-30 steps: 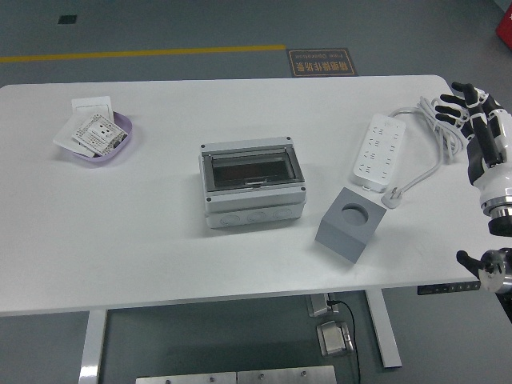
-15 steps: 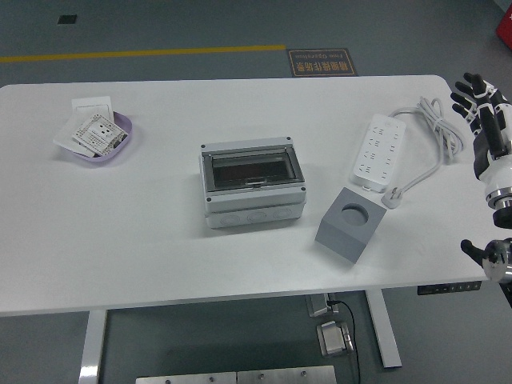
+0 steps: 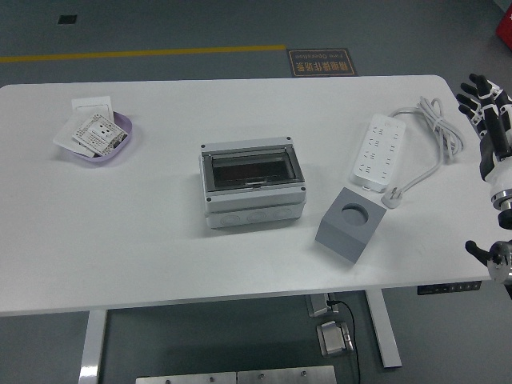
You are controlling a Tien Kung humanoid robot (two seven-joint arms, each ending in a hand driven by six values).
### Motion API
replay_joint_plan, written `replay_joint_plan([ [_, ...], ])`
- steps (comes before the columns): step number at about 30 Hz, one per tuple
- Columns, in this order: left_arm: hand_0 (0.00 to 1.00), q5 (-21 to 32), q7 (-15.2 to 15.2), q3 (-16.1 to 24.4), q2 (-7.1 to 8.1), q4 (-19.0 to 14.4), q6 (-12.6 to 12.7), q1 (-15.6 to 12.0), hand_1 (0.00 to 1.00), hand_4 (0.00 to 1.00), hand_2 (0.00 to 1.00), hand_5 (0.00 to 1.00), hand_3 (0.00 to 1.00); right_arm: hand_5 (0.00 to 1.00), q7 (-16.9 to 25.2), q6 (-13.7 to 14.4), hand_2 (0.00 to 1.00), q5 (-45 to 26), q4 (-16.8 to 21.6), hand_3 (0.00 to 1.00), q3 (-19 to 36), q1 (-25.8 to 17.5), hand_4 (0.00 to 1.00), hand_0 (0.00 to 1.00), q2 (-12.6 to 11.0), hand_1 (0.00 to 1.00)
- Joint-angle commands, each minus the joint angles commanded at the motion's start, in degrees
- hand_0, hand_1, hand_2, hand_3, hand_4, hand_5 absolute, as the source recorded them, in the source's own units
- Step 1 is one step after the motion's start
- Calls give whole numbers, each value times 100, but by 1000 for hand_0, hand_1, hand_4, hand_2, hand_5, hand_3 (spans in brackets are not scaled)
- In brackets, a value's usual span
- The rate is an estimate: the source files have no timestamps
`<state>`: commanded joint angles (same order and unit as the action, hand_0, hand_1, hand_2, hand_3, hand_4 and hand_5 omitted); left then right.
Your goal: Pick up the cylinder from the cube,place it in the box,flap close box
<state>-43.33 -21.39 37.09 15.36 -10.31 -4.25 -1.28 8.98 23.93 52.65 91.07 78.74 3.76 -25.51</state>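
A grey cube (image 3: pixel 345 225) with a round empty hole in its top sits on the white table (image 3: pixel 160 240), right of centre. No cylinder shows on it. A grey box (image 3: pixel 251 186) with a clear flap lid lying shut stands at the table's middle. My right hand (image 3: pixel 485 94) is at the picture's right edge, off the table's right end, fingers spread and holding nothing. My left arm is out of view.
A white power strip (image 3: pixel 379 151) with a coiled cable (image 3: pixel 436 128) lies at the right. A purple dish (image 3: pixel 102 138) with white cards sits at the far left. A floor sign (image 3: pixel 320 62) lies beyond the table.
My right hand has drawn back to the right, from over the cable at the table's right end to off the table at the picture's edge.
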Motion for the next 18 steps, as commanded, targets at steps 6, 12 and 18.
replay_joint_plan([
  [6, 652, 59, 13, -55, -4, 0, -5, 6, 684, 472, 573, 50, 561, 716, 139, 127, 784, 92, -5, 797, -19, -4, 998, 855, -3, 797],
  [12, 652, 46, 7, -45, -9, 0, -12, 2, 682, 474, 573, 49, 562, 712, 182, 298, 782, 449, 78, 796, -17, 13, 998, 857, -33, 797],
  [18, 651, 85, 7, -78, 0, 0, -17, 0, 682, 474, 573, 49, 562, 208, 165, 316, 798, 504, 107, 875, -8, 30, 866, 824, -42, 790],
])
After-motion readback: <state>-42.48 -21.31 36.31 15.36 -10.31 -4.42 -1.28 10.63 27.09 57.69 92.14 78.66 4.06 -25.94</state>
